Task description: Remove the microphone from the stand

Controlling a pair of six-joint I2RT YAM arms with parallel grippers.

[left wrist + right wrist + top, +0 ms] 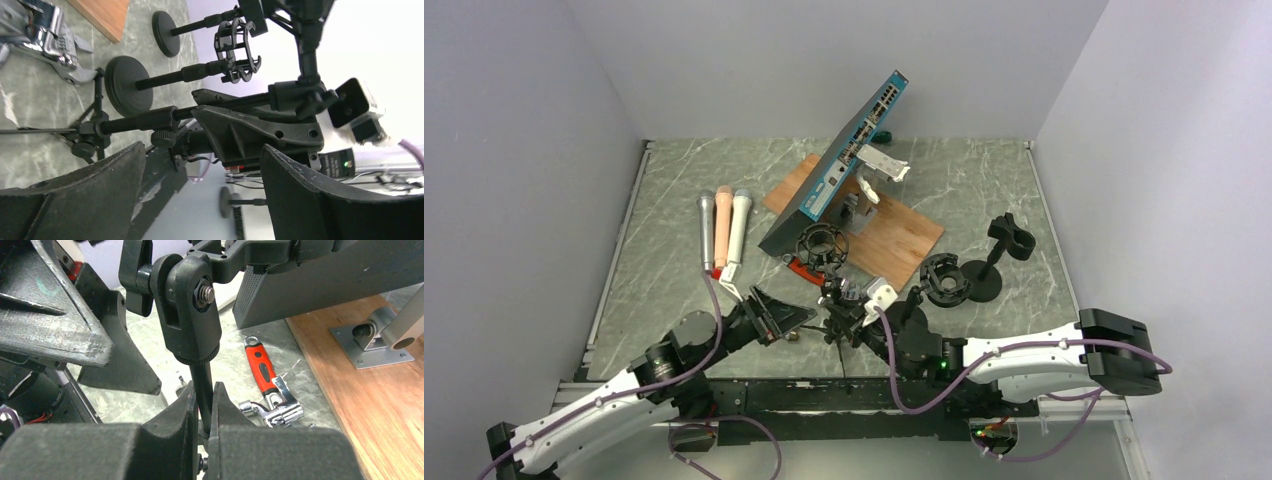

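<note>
A small black tripod stand stands at the near middle of the table. My right gripper is shut on its thin pole, just below the swivel joint. My left gripper is open and empty, just left of the stand. In the left wrist view its jaws stand wide apart, with the pole and the clip head beyond them. No microphone shows in the clip. Three microphones lie side by side at the left: grey, peach and white.
A wooden board carries a leaning blue-grey network switch and a white bracket. A red-handled wrench lies by the board's near edge. Two round-base stands stand at the right.
</note>
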